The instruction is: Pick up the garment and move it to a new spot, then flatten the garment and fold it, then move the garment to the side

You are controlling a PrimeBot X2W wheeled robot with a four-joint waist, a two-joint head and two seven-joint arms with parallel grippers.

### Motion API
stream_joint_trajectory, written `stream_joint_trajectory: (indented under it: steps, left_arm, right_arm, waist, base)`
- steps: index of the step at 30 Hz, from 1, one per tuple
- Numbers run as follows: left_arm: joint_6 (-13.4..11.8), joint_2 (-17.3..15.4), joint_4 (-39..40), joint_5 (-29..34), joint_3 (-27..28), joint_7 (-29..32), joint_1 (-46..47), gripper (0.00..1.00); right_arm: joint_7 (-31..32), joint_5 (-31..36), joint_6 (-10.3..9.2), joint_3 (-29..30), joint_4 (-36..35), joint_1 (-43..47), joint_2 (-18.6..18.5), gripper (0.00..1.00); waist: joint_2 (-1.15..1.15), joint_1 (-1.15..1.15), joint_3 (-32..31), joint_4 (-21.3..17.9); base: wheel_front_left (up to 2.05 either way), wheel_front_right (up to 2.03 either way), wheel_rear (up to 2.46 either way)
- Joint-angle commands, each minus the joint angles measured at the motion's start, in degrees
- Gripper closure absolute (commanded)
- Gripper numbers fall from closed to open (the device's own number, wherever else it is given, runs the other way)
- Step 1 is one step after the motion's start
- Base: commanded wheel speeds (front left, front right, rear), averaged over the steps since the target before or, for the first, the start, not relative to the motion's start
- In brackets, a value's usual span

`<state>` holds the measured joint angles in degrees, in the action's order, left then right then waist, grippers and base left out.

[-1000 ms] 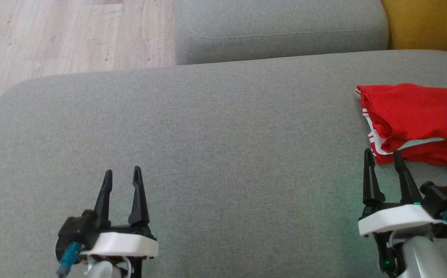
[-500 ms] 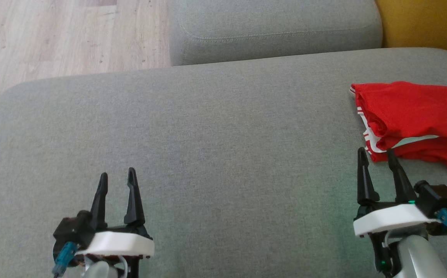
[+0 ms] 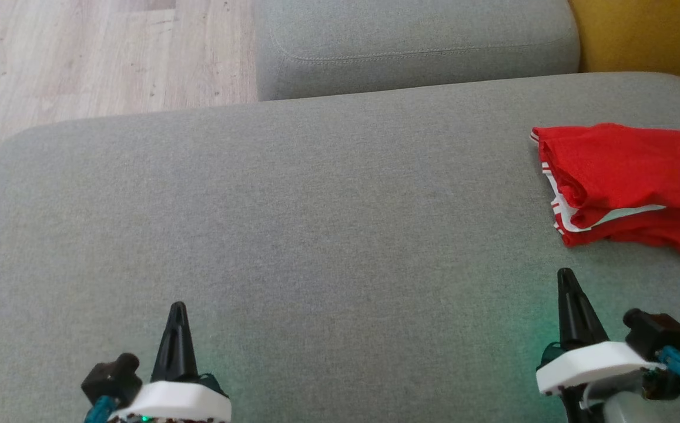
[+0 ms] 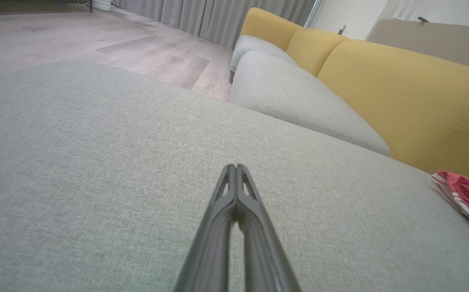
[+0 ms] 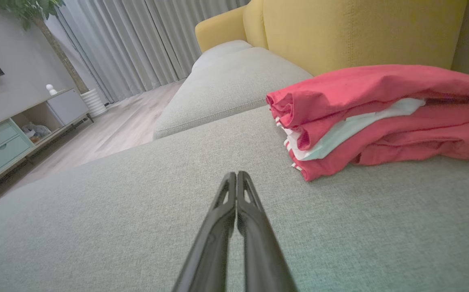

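The garment (image 3: pixel 627 179) is red with white trim, folded into a thick bundle at the right edge of the grey sofa seat (image 3: pixel 316 223). In the right wrist view the garment (image 5: pixel 380 117) lies just ahead and to the right of my shut fingers. My right gripper (image 3: pixel 566 277) sits a short way in front of it, shut, holding nothing. At the lower left, my left gripper (image 3: pixel 178 308) is also shut and empty, far from the cloth. The left wrist view catches a corner of the garment (image 4: pixel 467 198) at its right edge.
A second grey cushion (image 3: pixel 416 44) lies beyond the seat, with a yellow backrest (image 3: pixel 645 35) to the right. Wooden floor (image 3: pixel 81 53) runs along the far left. A cabinet (image 5: pixel 11 134) and curtains (image 5: pixel 145 40) stand across the room.
Both grippers have shut from open and drawn back toward the bottom of the head view. The garment has stayed in place.
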<state>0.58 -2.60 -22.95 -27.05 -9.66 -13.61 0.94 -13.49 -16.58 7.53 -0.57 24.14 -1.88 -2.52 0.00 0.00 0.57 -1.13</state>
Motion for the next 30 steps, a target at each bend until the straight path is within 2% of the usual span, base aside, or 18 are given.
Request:
stream_joint_trajectory:
  steps: [1,30]
  left_arm:
    - [0.37,-0.02,1.93,-1.38,0.83,0.27,2.55,1.0]
    - [1.98,-0.08,3.69,-17.11,4.57,5.12,3.17,1.0]
  right_arm:
    - [0.5,-1.72,0.0,0.39,-2.05,-2.7,-0.04,1.0]
    - [5.27,-19.93,-0.01,2.01,-4.11,-3.04,-0.12,1.0]
  waist:
    - [0.0,0.0,0.0,0.03]
    - [0.0,0.0,-0.1,0.3]
  base:
    - [0.0,0.0,0.0]
    - [0.0,0.0,0.0]
